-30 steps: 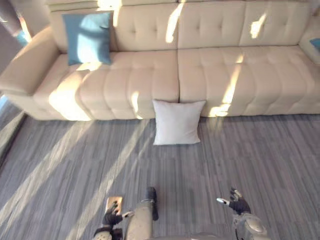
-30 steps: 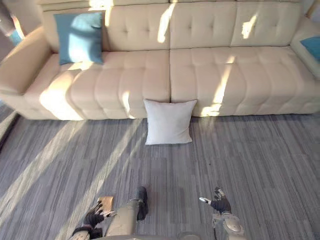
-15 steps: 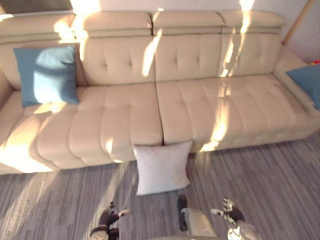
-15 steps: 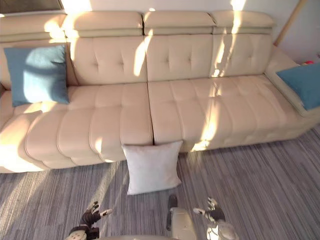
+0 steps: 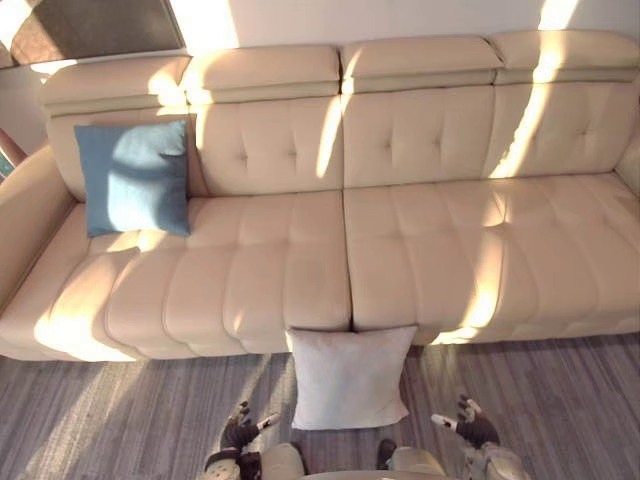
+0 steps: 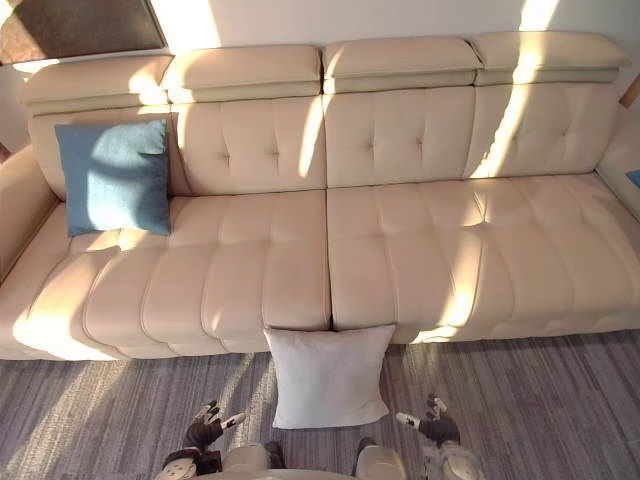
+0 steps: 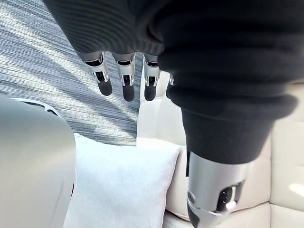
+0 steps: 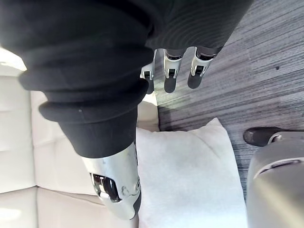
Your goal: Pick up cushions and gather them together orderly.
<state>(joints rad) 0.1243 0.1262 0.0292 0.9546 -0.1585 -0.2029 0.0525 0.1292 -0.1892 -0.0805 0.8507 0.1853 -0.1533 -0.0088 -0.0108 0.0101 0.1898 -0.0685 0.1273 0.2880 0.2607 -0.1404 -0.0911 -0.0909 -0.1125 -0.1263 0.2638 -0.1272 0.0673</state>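
Observation:
A white cushion [image 5: 348, 378] leans on the grey floor against the front of the cream sofa [image 5: 420, 240], right before me. It shows again as the white cushion [image 7: 121, 185] and white cushion [image 8: 187, 175] in both wrist views. A blue cushion [image 5: 134, 178] stands upright against the sofa's backrest at the left end. My left hand [image 5: 242, 432] hangs low just left of the white cushion, fingers straight and empty. My right hand [image 5: 468, 428] hangs low to its right, fingers [image 8: 170, 76] straight, holding nothing. Neither hand touches a cushion.
The sofa's left armrest [image 5: 25, 225] rises beside the blue cushion. Grey striped carpet [image 5: 120, 420] runs along the sofa front. A sliver of another blue cushion [image 6: 634, 178] sits at the sofa's far right edge. A dark panel [image 5: 90, 28] hangs on the wall above.
The camera has come closer to the sofa and shifted, so the white cushion now lies right between my two hands. Both hands stay low, straight-fingered and empty.

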